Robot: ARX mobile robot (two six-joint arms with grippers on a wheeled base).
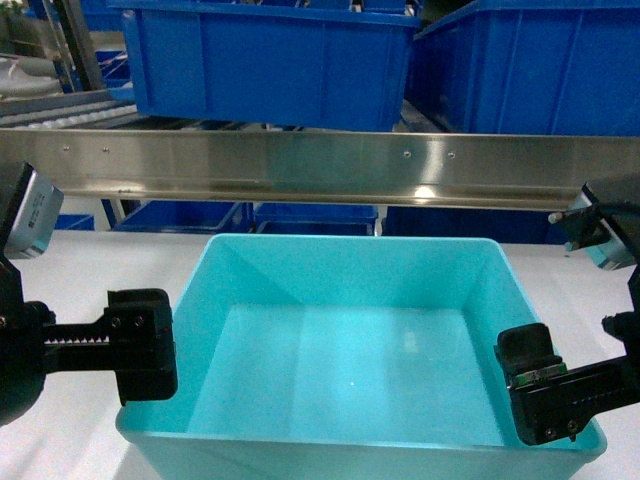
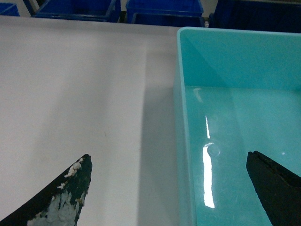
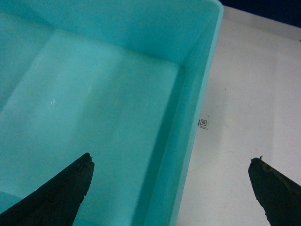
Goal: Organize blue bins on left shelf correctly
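Observation:
One empty turquoise blue bin [image 1: 350, 290] rests on the white table [image 1: 90, 265], in front of and below the left shelf's steel beam [image 1: 320, 165]. My left gripper [image 1: 150, 345] is open and straddles the bin's left wall [image 2: 184, 117]; one finger is outside over the table and the other is inside, neither touching. On the other side my right gripper [image 1: 535, 385] stands open across the right wall [image 3: 202, 94] the same way, with gaps on both sides. In the wrist views the left gripper [image 2: 168, 157] and right gripper [image 3: 173, 157] hold nothing.
Two deep-blue ribbed crates [image 1: 270, 60] [image 1: 540, 70] stand on the shelf level above the beam. More blue crates [image 1: 310, 215] sit behind the table under the beam. A small square marker [image 3: 203, 124] is on the table beside the bin's right wall.

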